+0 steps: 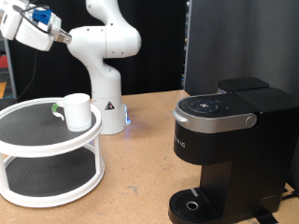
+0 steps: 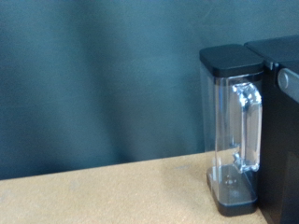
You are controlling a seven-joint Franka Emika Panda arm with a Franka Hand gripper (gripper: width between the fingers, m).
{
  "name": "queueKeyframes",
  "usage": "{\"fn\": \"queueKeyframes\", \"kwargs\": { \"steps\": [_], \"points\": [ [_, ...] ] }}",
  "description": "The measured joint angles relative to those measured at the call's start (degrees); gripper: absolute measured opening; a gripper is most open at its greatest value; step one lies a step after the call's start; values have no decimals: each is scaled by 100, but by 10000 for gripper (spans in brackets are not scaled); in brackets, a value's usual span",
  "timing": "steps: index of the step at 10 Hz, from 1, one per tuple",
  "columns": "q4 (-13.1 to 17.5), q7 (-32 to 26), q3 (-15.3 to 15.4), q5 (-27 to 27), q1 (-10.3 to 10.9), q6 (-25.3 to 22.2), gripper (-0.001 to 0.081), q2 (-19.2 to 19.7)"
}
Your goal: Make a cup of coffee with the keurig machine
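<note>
Gripper [image 1: 21, 28] raised at exterior view's top left, fingers shut; white ceramic cup [image 1: 77, 111] with green handle sits on white two-tier round stand [image 1: 28, 140], matte black keurig machine [image 1: 229, 154] well apart right.

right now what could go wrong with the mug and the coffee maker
1. The cup sits on the upper tier of a round two-tier stand, near its rim; a clumsy grasp could tip it off.
2. The hand is raised far from the cup, and the wrist view shows only the keurig machine and its water tank, so the cup is out of that camera's sight.
</note>
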Motion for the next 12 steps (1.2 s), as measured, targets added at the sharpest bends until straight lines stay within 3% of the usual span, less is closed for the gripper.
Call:
{"fn": "queueKeyframes", "kwargs": {
  "steps": [4,9,12],
  "points": [
    [213,-880,-368,-430,64,-6,5,266],
    [944,-945,-759,-135,361,-459,5,1021],
    [988,-996,-773,-206,372,-511,5,1130]
  ]
}}
